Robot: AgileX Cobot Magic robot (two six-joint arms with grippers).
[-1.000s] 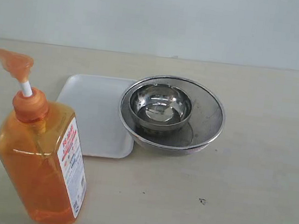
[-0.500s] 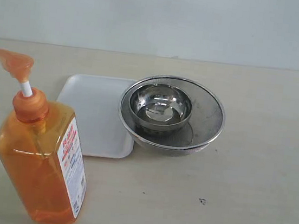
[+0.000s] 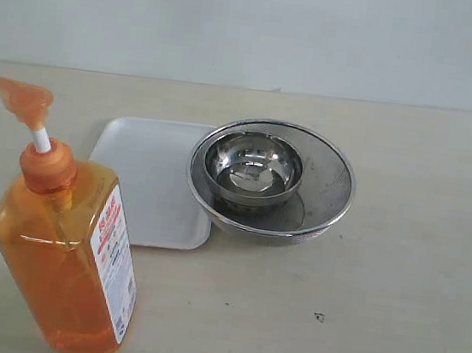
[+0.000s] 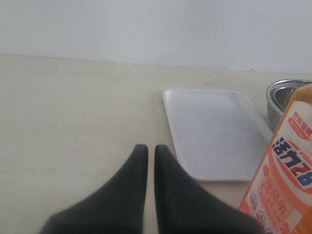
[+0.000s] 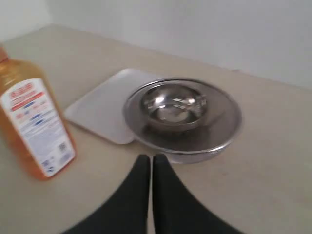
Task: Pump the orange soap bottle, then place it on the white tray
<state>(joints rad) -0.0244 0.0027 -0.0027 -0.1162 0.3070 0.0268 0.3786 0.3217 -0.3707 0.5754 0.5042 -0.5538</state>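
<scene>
While left gripper [image 4: 151,147] and right gripper [image 5: 151,157] sit closed, empty, a strainer [image 3: 331,188] crowds the white tray [image 3: 146,174].

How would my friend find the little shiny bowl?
On the pale tabletop, find the flat white rectangular tray; beside it sits a wide round steel mesh strainer. The small shiny steel bowl sits inside it, smooth and mirror-like, not meshed.

Left tool [image 4: 150,148], right tool [image 5: 151,158]: jaws together, empty.
</scene>
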